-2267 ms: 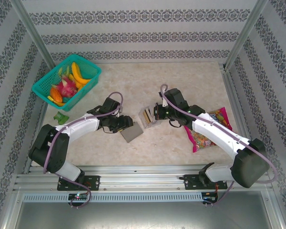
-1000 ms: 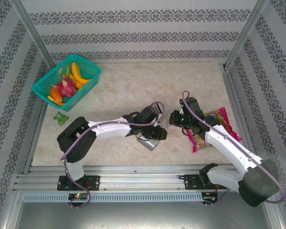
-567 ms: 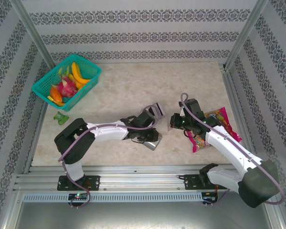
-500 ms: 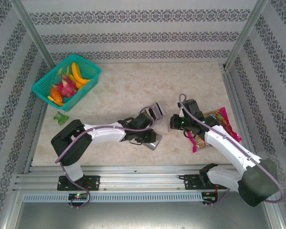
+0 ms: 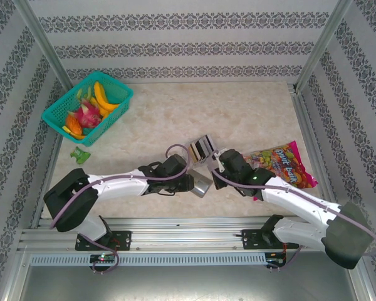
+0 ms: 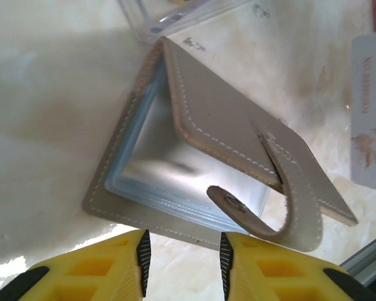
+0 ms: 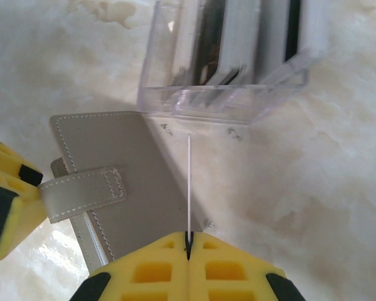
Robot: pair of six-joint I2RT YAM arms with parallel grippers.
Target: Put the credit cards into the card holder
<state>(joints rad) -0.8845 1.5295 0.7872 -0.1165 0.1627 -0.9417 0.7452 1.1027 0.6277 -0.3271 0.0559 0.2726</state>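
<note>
The card holder [image 6: 225,119] lies open on the table, grey-tan with white stitching and a snap strap curling up. My left gripper [image 6: 182,251] stands open just short of its near edge, nothing between the fingers. In the top view the left gripper [image 5: 188,182] sits left of the card holder [image 5: 202,185]. My right gripper [image 7: 188,237] is shut on one white credit card [image 7: 188,182], seen edge-on, upright over the holder's [image 7: 106,157] right side. Other credit cards [image 7: 238,37] stand in a clear tray [image 7: 219,100] just beyond. From above, the right gripper [image 5: 219,164] is below that tray [image 5: 203,148].
A colourful candy bag [image 5: 282,166] lies behind the right arm. A teal basket of toy fruit [image 5: 88,106] stands at the back left, with a small green thing [image 5: 80,155] near it. The metal rail runs along the table's front edge [image 5: 188,221].
My right gripper has come down and toward the front with the card, close to the holder and tray. The left arm has drawn back and lowered; its jaws closed a little, then widened again.
</note>
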